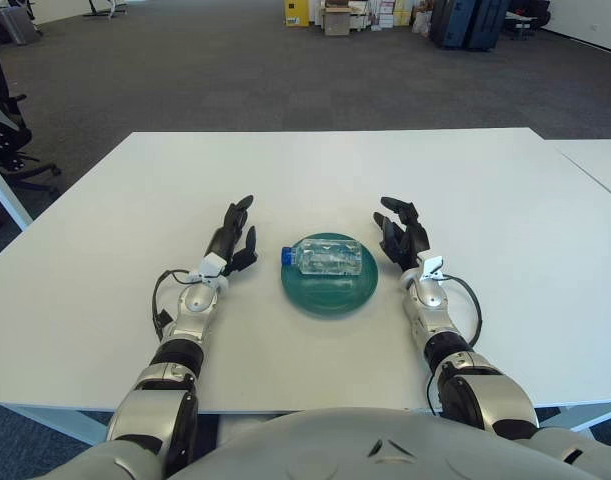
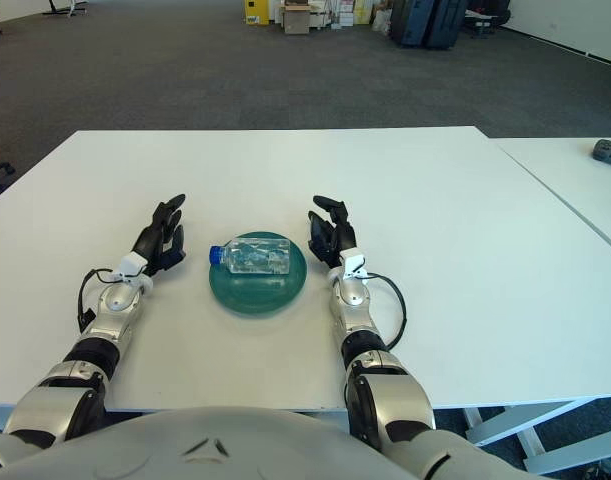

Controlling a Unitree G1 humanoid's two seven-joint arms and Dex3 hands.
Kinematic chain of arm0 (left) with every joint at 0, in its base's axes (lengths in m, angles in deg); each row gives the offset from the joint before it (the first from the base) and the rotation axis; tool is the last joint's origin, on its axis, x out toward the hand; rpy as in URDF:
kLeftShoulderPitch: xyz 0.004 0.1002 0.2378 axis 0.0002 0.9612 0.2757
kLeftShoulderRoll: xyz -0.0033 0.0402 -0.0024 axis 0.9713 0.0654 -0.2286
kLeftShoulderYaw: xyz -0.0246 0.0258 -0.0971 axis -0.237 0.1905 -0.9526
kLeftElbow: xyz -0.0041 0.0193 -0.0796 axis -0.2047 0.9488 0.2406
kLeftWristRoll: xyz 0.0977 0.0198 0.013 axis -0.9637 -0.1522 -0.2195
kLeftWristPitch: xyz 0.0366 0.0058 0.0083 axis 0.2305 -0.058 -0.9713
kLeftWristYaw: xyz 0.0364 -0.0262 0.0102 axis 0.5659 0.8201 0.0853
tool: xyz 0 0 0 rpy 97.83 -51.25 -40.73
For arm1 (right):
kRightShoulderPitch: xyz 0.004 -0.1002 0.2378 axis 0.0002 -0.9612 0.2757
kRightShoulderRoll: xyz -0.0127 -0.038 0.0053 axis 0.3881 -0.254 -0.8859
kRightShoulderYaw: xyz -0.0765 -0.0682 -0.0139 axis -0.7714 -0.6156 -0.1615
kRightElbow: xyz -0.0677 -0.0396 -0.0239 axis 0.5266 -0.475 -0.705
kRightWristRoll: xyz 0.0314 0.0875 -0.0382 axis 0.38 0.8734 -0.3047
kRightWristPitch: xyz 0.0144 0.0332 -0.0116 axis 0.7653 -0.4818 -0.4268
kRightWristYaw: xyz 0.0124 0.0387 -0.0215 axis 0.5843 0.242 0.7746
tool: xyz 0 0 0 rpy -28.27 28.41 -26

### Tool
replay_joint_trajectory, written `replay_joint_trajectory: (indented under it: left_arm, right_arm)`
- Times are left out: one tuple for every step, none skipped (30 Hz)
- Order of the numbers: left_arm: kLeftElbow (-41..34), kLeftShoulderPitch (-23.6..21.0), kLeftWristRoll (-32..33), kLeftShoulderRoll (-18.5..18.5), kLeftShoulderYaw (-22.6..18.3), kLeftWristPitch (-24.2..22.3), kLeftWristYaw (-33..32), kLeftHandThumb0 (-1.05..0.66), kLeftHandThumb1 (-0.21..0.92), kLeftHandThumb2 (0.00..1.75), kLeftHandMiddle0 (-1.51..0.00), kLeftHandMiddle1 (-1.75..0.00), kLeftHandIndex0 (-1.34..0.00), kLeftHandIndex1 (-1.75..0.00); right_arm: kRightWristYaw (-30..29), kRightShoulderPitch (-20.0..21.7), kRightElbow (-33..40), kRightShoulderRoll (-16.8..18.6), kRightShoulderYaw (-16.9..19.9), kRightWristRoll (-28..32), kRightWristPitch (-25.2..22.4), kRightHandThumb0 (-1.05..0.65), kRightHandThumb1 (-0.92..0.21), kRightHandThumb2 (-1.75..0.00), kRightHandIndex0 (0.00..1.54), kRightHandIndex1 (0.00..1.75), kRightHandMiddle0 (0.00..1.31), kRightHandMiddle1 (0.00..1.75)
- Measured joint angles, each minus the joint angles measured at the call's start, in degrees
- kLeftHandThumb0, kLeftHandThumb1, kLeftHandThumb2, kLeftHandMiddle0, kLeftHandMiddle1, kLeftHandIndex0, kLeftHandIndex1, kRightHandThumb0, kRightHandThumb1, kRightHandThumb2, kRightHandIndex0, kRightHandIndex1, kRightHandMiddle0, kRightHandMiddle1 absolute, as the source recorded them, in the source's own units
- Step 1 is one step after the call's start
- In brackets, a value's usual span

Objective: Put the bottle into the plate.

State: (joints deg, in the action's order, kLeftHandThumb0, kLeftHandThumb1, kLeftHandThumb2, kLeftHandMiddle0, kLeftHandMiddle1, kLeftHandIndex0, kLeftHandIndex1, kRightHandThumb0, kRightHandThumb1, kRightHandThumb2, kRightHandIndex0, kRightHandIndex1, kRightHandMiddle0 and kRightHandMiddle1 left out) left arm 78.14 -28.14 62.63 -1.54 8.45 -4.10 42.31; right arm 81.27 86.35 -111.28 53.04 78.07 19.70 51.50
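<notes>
Though apparently untouched, bottle [image 1: 330,258] on plate.

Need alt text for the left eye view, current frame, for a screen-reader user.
A clear water bottle with a blue cap lies on its side in a green plate on a white table. The robot's left hand and right hand flank the plate, fingers open, holding nothing. Dark carpeted office floor lies beyond.
</notes>
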Motion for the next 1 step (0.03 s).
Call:
replay_joint_trajectory:
  left_arm:
    - [0.47, -0.04, -0.04, 0.01, 0.18, 0.10, -0.12, -0.95, 0.92, 0.88, -0.16, 0.00, 0.00, -0.37]
  right_arm:
    - [0.00, 0.00, 0.01, 0.00, 0.00, 0.02, -0.02, -0.64, -0.92, -0.71, 0.56, 0.02, 0.08, 0.95]
